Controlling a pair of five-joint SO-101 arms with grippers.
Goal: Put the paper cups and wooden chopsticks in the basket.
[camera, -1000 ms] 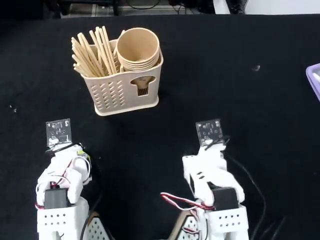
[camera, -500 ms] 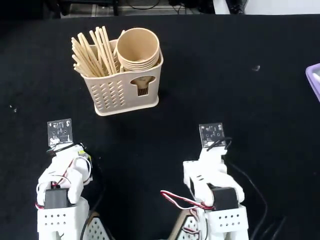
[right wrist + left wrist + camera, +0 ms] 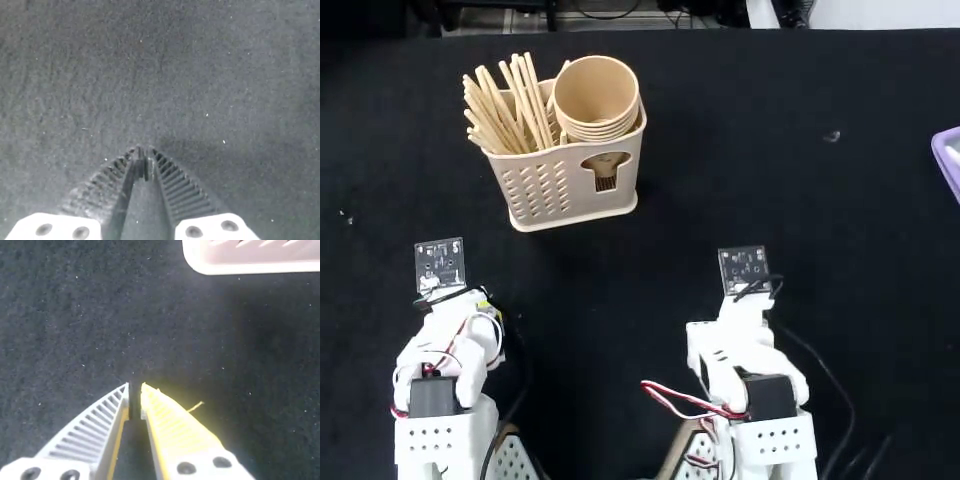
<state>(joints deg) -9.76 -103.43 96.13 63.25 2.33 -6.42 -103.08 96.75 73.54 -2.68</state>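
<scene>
Black cloth covers the table (image 3: 800,200), and on it stands the basket (image 3: 570,175), already loaded: the paper cups (image 3: 597,95) sit nested in a single stack in one side of it, and the wooden chopsticks (image 3: 505,100) stand bunched upright in the other, fanning out over its rim. No cup or chopstick shows on the cloth around the basket, so the task reads as finished. Well back from the basket, the left arm (image 3: 445,345) and the right arm (image 3: 745,345) are folded over their bases. The left gripper (image 3: 134,390) hangs over bare cloth with a corner of the basket ahead of it, its jaws together on nothing. The right gripper (image 3: 144,152) faces plain cloth, its jaws likewise closed and empty. Over the last second the right arm drew a little farther away from the basket and then came to rest, while the left barely shifted and the basket's contents did not stir. That looks like a retreat to a parked pose rather than a fresh reach. Far off to one side of the basket, a purple object (image 3: 948,160) pokes in at the table edge.
</scene>
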